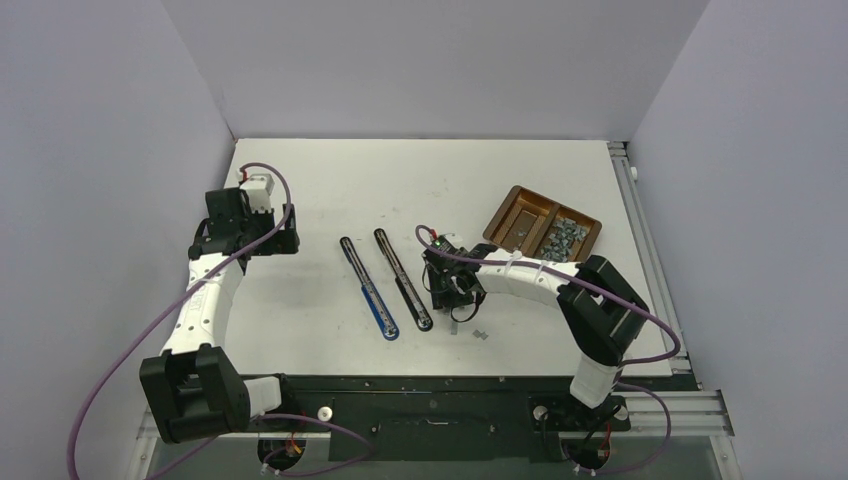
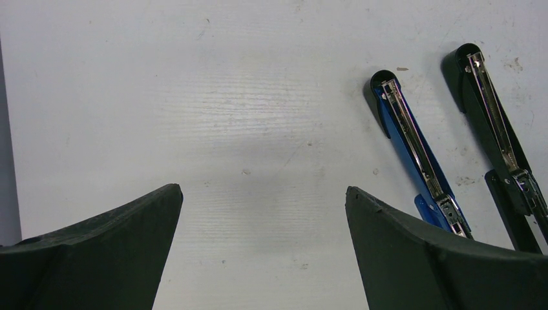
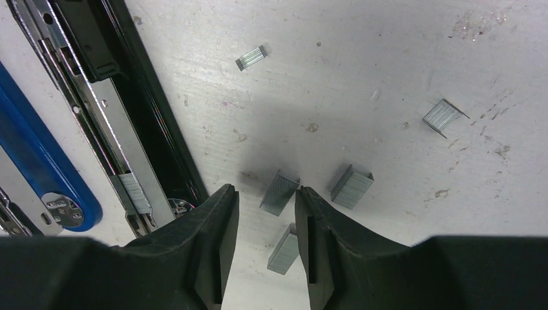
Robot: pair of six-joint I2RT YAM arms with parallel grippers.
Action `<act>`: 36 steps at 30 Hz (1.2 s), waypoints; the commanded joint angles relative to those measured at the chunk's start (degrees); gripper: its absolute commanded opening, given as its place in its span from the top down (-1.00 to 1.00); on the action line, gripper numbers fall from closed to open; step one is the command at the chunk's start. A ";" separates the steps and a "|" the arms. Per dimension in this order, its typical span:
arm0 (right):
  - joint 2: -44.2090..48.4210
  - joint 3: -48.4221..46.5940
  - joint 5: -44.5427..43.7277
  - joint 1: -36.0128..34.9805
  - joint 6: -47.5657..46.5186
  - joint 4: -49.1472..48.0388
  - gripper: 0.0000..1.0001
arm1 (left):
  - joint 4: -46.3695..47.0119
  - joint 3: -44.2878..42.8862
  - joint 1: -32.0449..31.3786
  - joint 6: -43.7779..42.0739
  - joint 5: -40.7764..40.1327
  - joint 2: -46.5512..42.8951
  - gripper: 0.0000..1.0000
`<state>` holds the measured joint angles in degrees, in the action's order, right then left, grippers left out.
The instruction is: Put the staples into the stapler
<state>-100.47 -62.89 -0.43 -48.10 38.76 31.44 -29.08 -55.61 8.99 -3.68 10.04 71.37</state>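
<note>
Two staplers lie opened flat side by side: a black stapler [image 1: 403,278] [image 3: 139,123] and a blue stapler [image 1: 368,288] [image 2: 417,152]. A short strip of staples [image 3: 134,194] sits in the black stapler's channel. Loose staples lie on the table to its right: one block [image 3: 280,192] at my right gripper's tips, another [image 3: 284,251] against the right finger's inner face, a third [image 3: 352,186] just outside. My right gripper [image 3: 266,192] [image 1: 455,300] hovers over them, jaws narrowed but apart, clamping nothing. My left gripper [image 2: 262,190] [image 1: 283,240] is wide open and empty, left of the staplers.
A brown two-compartment tray [image 1: 520,200] at the back right holds a heap of staples [image 1: 562,237] in one compartment. Two more stray staple pieces [image 3: 251,57] [image 3: 442,116] lie further out. The table's right edge has a metal rail [image 1: 640,230].
</note>
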 commanded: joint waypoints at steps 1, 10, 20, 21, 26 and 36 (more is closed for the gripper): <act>0.05 0.11 -0.02 -0.38 1.15 -0.84 0.25 | 3.03 -1.56 0.36 -0.35 0.23 -0.97 -0.92; -0.17 0.70 -0.08 -0.19 1.82 -0.17 0.24 | 3.33 -1.27 0.32 -0.36 0.93 -0.91 -0.92; 0.47 1.79 -0.87 -0.24 2.83 0.37 0.22 | 3.74 -0.60 0.39 -0.71 1.45 -1.43 -0.92; 0.44 1.95 -0.87 -0.24 2.93 0.22 0.22 | 3.80 -0.53 0.33 -0.79 1.44 -1.41 -0.92; -0.11 2.12 -0.61 -0.19 3.24 -0.50 0.22 | 3.93 -0.37 0.40 -0.89 1.47 -1.56 -0.92; -3.00 -0.87 -0.76 -0.07 2.33 -1.01 0.28 | 4.07 -0.07 0.32 -1.06 1.71 -1.59 -0.92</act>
<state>-101.10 -62.06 -0.21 -48.10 41.21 31.62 -27.18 -55.61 8.99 -4.25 10.92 71.26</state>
